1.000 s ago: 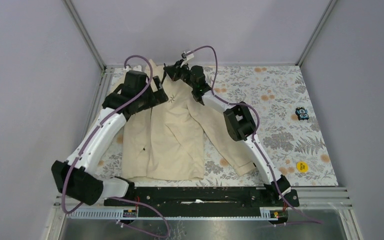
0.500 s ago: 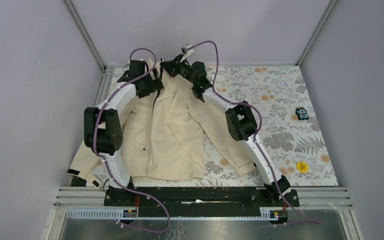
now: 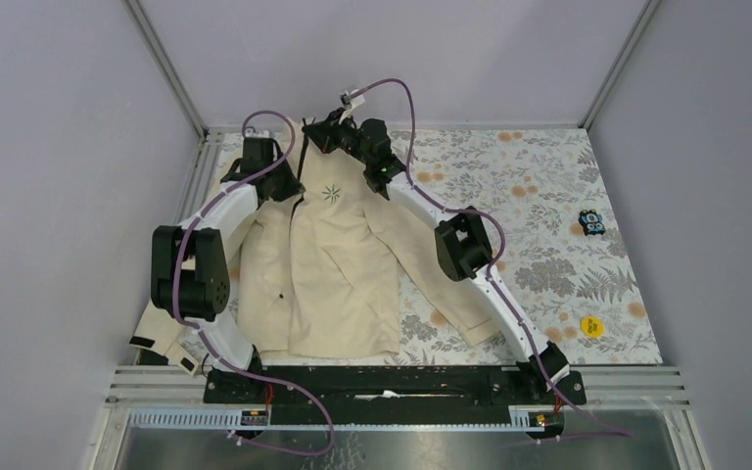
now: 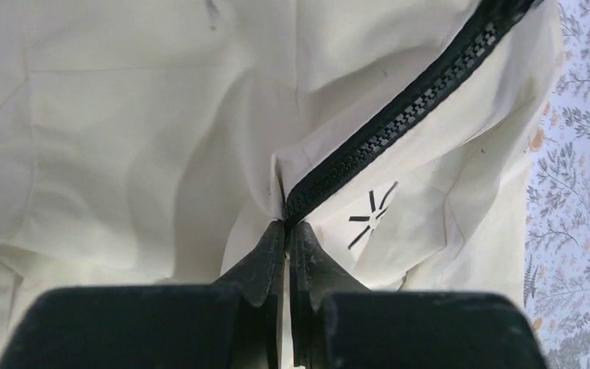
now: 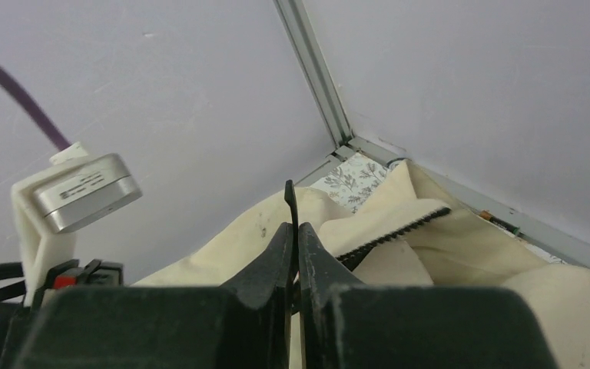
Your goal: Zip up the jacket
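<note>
Far edge of tabletop point(image 3: 558, 255) meets jacket point(image 3: 343, 264) collar.

jacket point(image 3: 338, 274) 1 | arms point(image 3: 217, 208) point(image 3: 505, 305) 2 | yellow disc point(image 3: 591, 327) 1 | dark object point(image 3: 591, 222) 1

Jacket point(image 3: 338, 284) flat on left half of tabletop point(image 3: 548, 186), collar toward far edge, hem at near edge just before the arm bases. One sleeve runs out to near-left corner, under left arm; other sleeve slants toward near-right, under right arm. Zipper point(image 4: 399, 115) runs down the front, chest logo point(image 3: 331, 193) just right of it. Left hand point(image 4: 286, 227) on the zipper line beside the logo, tips touching the teeth. Right hand point(image 5: 293, 223) behind it, at the collar, toward the far-left corner. Small object point(image 3: 590, 222) on right side, well apart from jacket; disc point(image 3: 591, 327) nearer, same side
</note>
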`<act>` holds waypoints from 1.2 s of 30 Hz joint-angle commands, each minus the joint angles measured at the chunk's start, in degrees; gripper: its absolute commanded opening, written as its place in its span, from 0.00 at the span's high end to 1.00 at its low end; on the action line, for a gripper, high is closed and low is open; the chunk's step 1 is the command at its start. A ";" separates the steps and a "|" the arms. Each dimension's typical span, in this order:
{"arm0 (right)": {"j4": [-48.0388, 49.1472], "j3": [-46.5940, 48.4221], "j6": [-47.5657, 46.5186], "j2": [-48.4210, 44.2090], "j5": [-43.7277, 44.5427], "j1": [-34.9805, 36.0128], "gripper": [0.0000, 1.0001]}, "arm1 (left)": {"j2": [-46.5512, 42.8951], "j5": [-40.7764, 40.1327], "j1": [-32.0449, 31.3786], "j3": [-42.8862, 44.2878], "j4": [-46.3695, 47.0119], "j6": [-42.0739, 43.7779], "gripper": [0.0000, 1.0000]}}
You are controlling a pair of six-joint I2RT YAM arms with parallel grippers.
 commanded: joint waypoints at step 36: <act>-39.89 2.36 -17.52 -23.23 14.15 -5.80 0.07 | -11.98 3.48 2.39 -7.18 -3.42 3.10 0.01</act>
